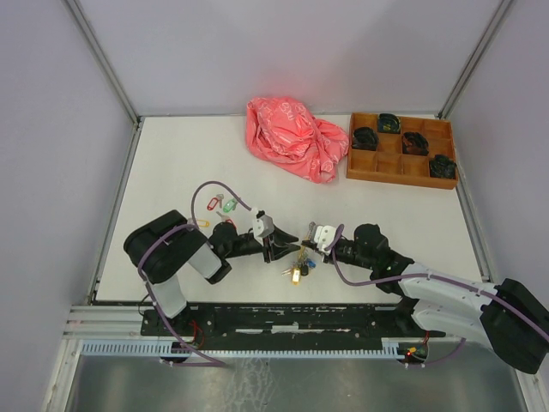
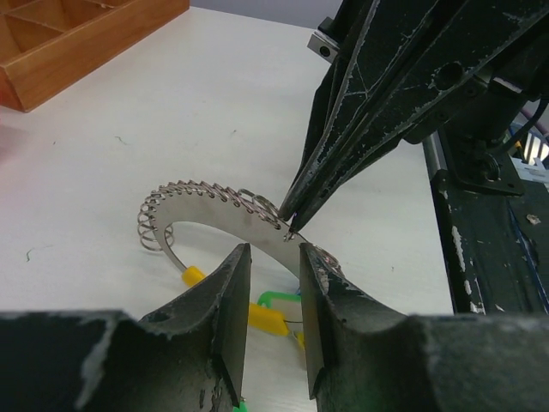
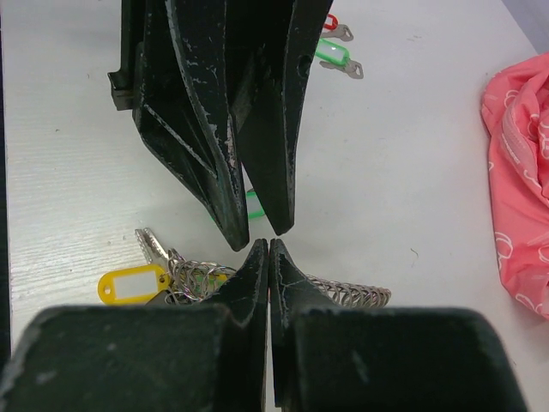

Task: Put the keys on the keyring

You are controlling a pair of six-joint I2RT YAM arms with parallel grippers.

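The keyring (image 2: 214, 211), a silvery band with coiled wire and a yellow section, is held up above the table's front middle (image 1: 298, 260). Keys with yellow (image 3: 131, 284) and green (image 2: 276, 298) tags hang on it. My right gripper (image 3: 268, 246) is shut, its tips pinching the ring's edge, as the left wrist view shows (image 2: 292, 225). My left gripper (image 2: 274, 279) is open, jaws narrowly apart just short of the ring, tip to tip with the right one (image 1: 270, 246). Loose green (image 3: 331, 55) and red (image 3: 331, 23) tagged keys lie behind the left arm (image 1: 225, 204).
A crumpled pink bag (image 1: 296, 137) lies at the back centre. A wooden compartment tray (image 1: 401, 156) holding black bundles stands at the back right. A purple cable (image 1: 210, 190) loops over the left arm beside the loose keys.
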